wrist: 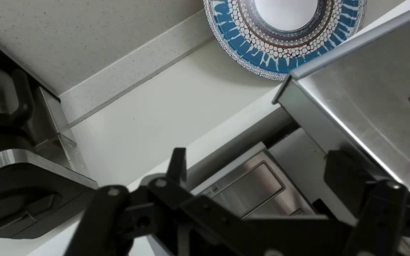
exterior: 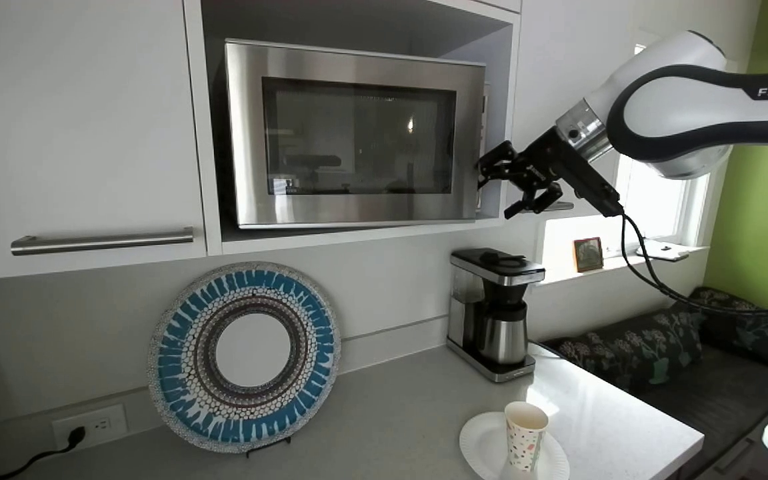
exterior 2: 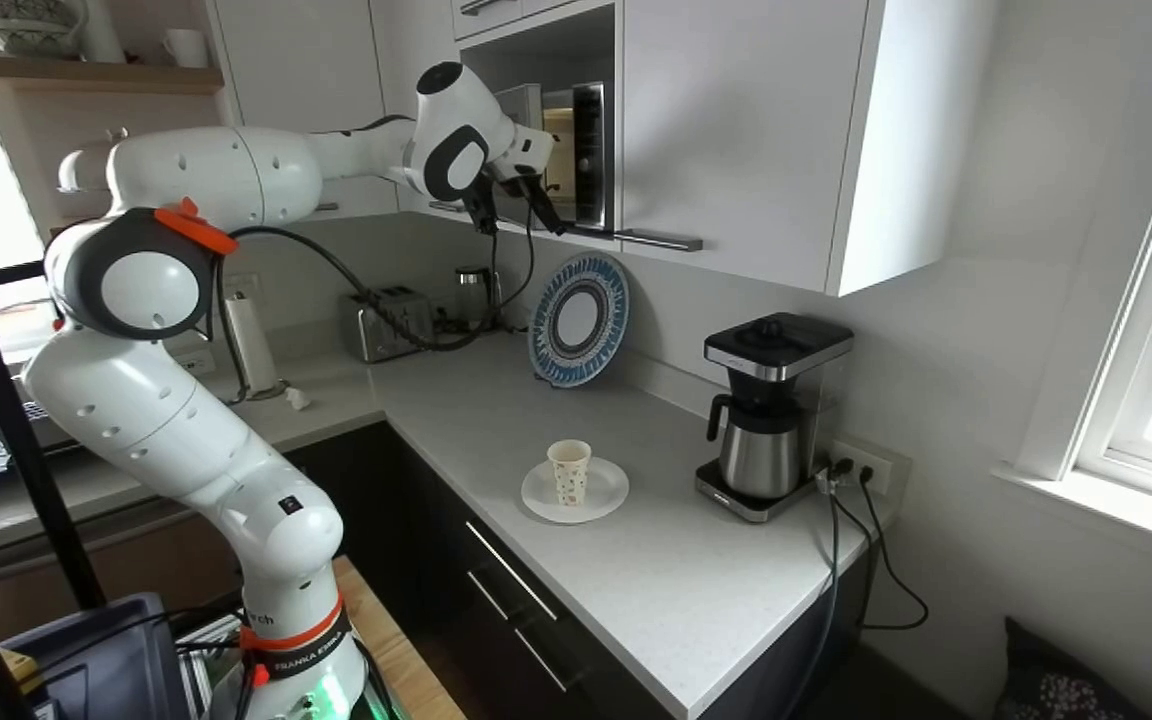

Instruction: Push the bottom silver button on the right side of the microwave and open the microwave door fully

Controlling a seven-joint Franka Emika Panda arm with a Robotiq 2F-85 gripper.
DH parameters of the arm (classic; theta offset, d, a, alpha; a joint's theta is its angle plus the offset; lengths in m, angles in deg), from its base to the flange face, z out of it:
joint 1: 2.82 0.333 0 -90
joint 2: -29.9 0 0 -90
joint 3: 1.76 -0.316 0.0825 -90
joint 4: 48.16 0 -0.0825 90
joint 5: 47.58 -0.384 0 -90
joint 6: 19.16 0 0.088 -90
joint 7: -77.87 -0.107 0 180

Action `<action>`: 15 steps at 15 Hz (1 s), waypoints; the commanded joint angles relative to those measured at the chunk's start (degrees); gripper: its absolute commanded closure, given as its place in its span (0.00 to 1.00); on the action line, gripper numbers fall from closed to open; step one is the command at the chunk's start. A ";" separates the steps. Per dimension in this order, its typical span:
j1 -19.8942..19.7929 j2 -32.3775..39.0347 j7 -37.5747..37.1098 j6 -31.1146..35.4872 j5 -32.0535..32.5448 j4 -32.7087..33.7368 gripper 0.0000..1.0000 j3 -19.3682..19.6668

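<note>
The silver microwave stands in a cabinet niche; its door (exterior: 364,208) is ajar, swung outward at its free edge. The door also shows in the wrist view (wrist: 365,96). In an exterior view the control panel (exterior 2: 591,160) and the lit inside show beyond the door. The large silver button (wrist: 251,188) shows on the panel in the wrist view, partly hidden by my gripper. My gripper (wrist: 258,165) is open and empty. It is at the door's free edge, with one finger behind the door; contact is unclear. It also shows in an exterior view (exterior: 495,196).
The cabinet frame (exterior: 357,239) surrounds the microwave. A cabinet handle (exterior 2: 658,241) sticks out nearby. A coffee maker (exterior: 496,313), a blue-rimmed round plate (exterior: 177,360) and a paper cup (exterior: 525,440) on a white plate (exterior: 481,443) stand on the counter below.
</note>
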 commanded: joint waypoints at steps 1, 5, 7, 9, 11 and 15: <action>1.04 -0.15 8.33 -2.14 -4.89 1.24 0.00 -0.18; 2.65 -0.39 16.63 -2.18 -9.34 1.51 0.00 1.08; 3.74 -0.54 20.45 -2.91 -12.12 1.83 0.00 1.75; 4.41 -0.89 23.21 -4.11 -14.63 2.10 0.00 2.37; 5.51 -1.40 25.71 -5.55 -17.50 2.32 0.00 3.00; 7.05 -1.81 29.25 -9.97 -22.85 3.19 0.00 3.69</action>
